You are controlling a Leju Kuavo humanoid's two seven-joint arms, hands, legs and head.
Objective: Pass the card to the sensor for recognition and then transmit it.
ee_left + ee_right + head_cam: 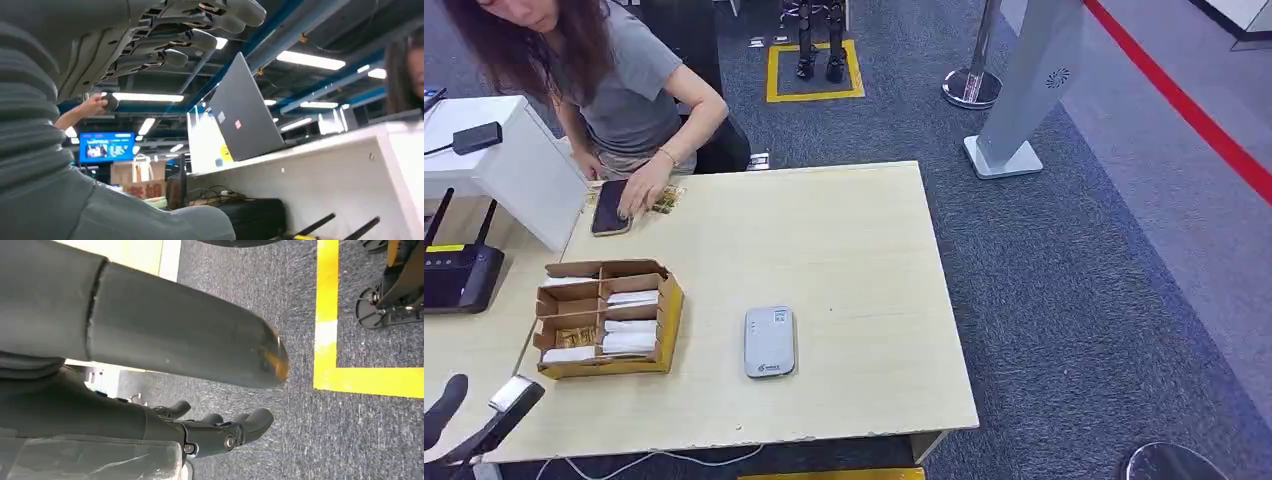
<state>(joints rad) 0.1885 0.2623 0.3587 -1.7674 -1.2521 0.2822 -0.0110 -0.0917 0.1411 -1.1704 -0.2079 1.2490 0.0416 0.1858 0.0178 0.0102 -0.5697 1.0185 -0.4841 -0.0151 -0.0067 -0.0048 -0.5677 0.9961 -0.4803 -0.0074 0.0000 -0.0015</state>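
White cards (629, 342) lie stacked in a compartmented cardboard box (669, 315) beside the grey sensor (769, 341) on the worktop (854, 260). Both the left hand (165, 40) and the right hand (220, 432) hold nothing, fingers loosely apart.

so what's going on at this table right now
Nothing has been picked up yet. The white cards sit in the brown cardboard divider box, and the small grey card sensor lies bare on the pale wooden table. The left hand and right hand hold nothing. A person's hand rests on a dark phone.
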